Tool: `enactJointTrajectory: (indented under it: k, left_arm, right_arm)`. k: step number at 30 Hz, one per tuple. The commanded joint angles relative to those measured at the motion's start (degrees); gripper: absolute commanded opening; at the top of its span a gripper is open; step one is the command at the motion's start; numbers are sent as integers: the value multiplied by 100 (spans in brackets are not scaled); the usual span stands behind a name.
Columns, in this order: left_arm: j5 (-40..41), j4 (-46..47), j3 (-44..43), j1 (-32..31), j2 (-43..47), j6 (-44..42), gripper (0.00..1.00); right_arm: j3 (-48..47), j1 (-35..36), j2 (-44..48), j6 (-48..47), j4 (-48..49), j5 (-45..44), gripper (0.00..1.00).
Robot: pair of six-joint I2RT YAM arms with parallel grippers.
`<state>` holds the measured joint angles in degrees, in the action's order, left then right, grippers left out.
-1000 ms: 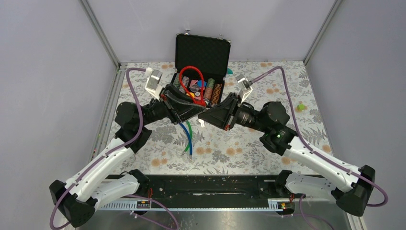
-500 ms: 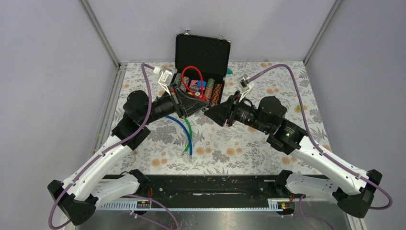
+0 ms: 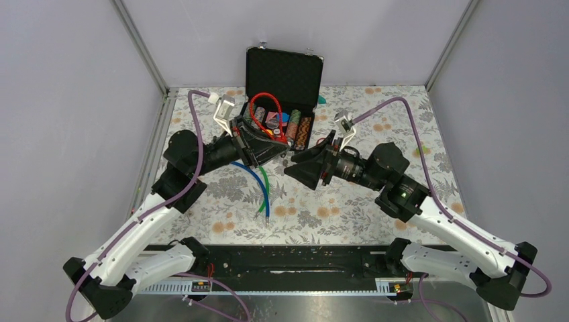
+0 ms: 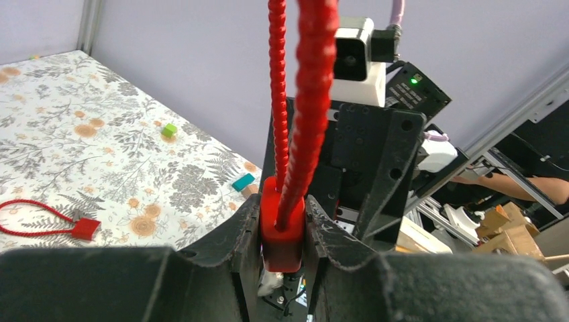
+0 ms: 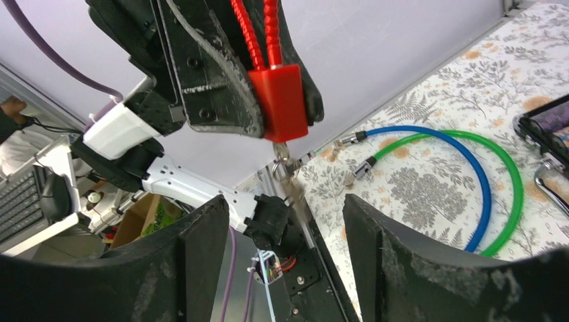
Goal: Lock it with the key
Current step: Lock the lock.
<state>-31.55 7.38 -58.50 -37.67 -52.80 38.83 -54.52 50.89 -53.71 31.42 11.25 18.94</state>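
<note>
My left gripper (image 4: 282,221) is shut on the body of a red cable lock (image 4: 282,231), held in the air with its ribbed red cable (image 4: 312,80) looping upward. In the right wrist view the same red lock (image 5: 278,100) has a small metal key (image 5: 282,164) hanging from its underside. Just below and short of the key, my right gripper (image 5: 285,221) stands open, touching nothing. From above, the left gripper (image 3: 278,142) and right gripper (image 3: 290,166) face each other in front of the open case.
An open black case (image 3: 282,70) with poker chips stands behind the grippers. Blue (image 5: 463,154) and green (image 5: 513,181) cable locks lie on the floral table. Another red cable lock (image 4: 47,225), a green block (image 4: 169,129) and a teal block (image 4: 243,181) lie farther off.
My right gripper has opened and drawn back from the lock, leaving the key hanging in it. The left arm shifted slightly while keeping hold of the red lock.
</note>
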Motion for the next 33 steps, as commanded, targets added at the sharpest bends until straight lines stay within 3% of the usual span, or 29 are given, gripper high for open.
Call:
enactJointTrajectory:
  k: [1, 14, 16, 20, 24, 28, 33]
  left_arm:
    - [-365, 789, -118, 19, 164, 269, 0]
    - [-533, 1155, -54, 14, 114, 521, 0]
    - [-535, 1154, -52, 18, 103, 520, 0]
    - [-537, 1139, -66, 16, 103, 492, 0]
    - [-533, 1139, -80, 16, 103, 490, 0]
    - [-568, 1190, -75, 21, 86, 533, 0]
    - [-609, 1236, -82, 15, 85, 534, 0]
  right_arm:
    - [-101, -26, -75, 162, 867, 201, 67]
    - [-372, -26, -575, 572, 1298, 372, 47]
    - [-337, -22, -564, 618, 1411, 410, 49]
    - [-245, -22, -509, 619, 1599, 445, 67]
    - [-225, -27, -491, 597, 1635, 462, 69]
    - [-313, -27, -545, 621, 1543, 403, 55]
    - [-339, -27, -589, 767, 1596, 381, 23]
